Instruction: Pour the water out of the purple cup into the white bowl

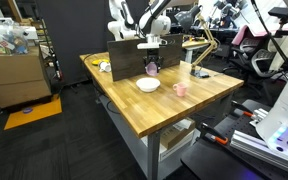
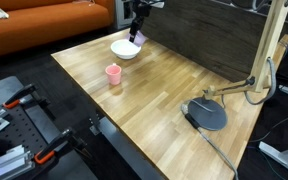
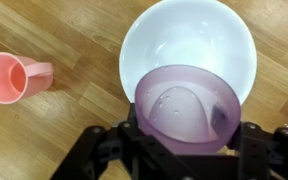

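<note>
In the wrist view my gripper (image 3: pixel 184 135) is shut on the purple cup (image 3: pixel 189 105), a translucent lilac cup held directly over the near rim of the white bowl (image 3: pixel 184 40). The cup's mouth faces the camera with droplets inside. In both exterior views the gripper (image 1: pixel 151 62) (image 2: pixel 136 32) holds the cup (image 1: pixel 152 67) (image 2: pixel 136 37) just above the white bowl (image 1: pixel 148 85) (image 2: pixel 124 49), close to the dark backboard.
A pink cup (image 3: pixel 9 77) (image 1: pixel 180 89) (image 2: pixel 113 74) stands on the wooden table beside the bowl. A dark backboard (image 1: pixel 144 52) stands behind them. A lamp with round base (image 2: pixel 205 113) sits at the table's other end. A small white object (image 1: pixel 104 67) lies near one corner.
</note>
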Robot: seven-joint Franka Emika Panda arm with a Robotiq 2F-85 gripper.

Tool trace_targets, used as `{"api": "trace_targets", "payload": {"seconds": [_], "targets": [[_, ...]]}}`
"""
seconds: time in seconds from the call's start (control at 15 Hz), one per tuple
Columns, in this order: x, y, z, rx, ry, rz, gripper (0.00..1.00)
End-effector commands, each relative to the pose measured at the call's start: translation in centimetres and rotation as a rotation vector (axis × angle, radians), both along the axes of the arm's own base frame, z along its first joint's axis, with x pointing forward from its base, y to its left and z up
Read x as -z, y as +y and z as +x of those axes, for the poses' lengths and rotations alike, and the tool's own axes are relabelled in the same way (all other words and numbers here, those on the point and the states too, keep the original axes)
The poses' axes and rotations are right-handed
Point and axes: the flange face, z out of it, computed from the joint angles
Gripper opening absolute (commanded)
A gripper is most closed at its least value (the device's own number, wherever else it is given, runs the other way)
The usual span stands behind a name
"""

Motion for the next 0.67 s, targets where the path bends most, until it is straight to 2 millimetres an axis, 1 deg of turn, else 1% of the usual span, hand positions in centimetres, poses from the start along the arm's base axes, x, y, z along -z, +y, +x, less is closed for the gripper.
{"api": "trace_targets", "payload": {"seconds": [0.0, 0.13, 0.33, 0.6], "targets": [[-1.07, 1.29, -1.45, -0.034, 0.001, -0.034, 0.49], [-0.98, 1.89, -1.77, -0.051, -0.005, -0.061, 0.49], [-0.41, 2.01, -1.83, -0.077, -0.012, -0.097, 0.49], [-0.14, 1.95, -1.22, -0.105, -0.07, -0.142, 0.49]]}}
